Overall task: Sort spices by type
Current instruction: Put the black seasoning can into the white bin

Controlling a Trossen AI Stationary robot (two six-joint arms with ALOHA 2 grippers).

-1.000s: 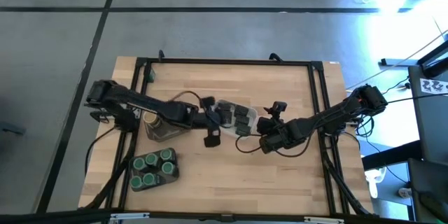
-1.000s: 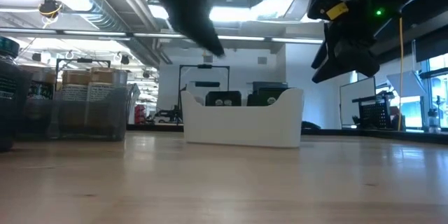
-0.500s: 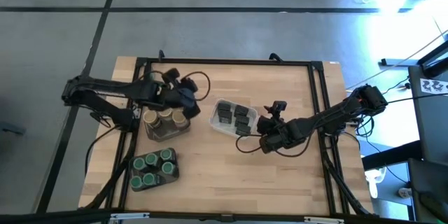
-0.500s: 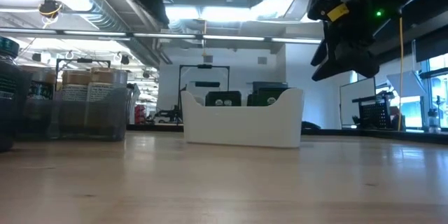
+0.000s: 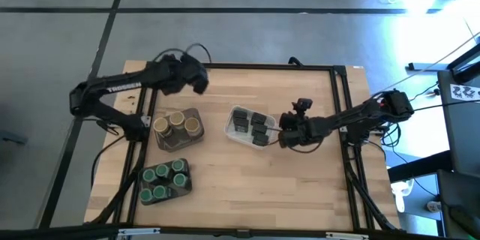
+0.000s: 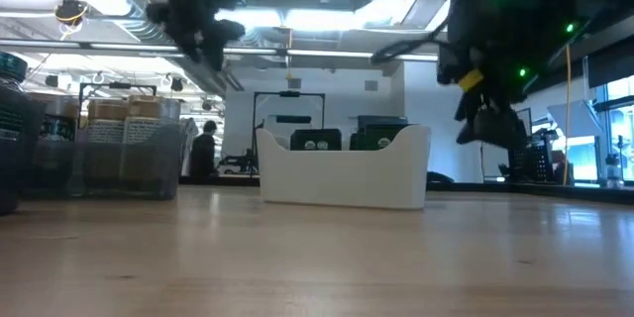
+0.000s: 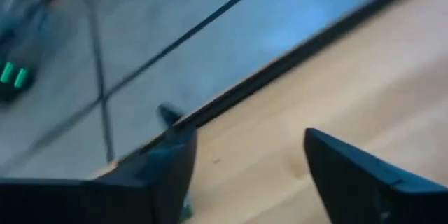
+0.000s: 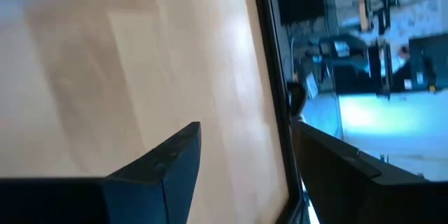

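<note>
Fingers: left gripper (image 7: pixel 245 175) spread apart, holding nothing, up by the table's far left edge | right gripper (image 8: pixel 241 168) spread apart too, empty, just beside the white tray (image 5: pixel 234 133) | tins (image 5: pixel 251 125) in that tray | tan jars (image 5: pixel 177 124) and green jars (image 5: pixel 163 179) in dark trays.

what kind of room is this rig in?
Probably a robotics lab or workshop, not a kitchen. The wooden table stands on bare grey concrete floor, and the low view shows exposed ceiling ducts and equipment racks behind it.
</note>
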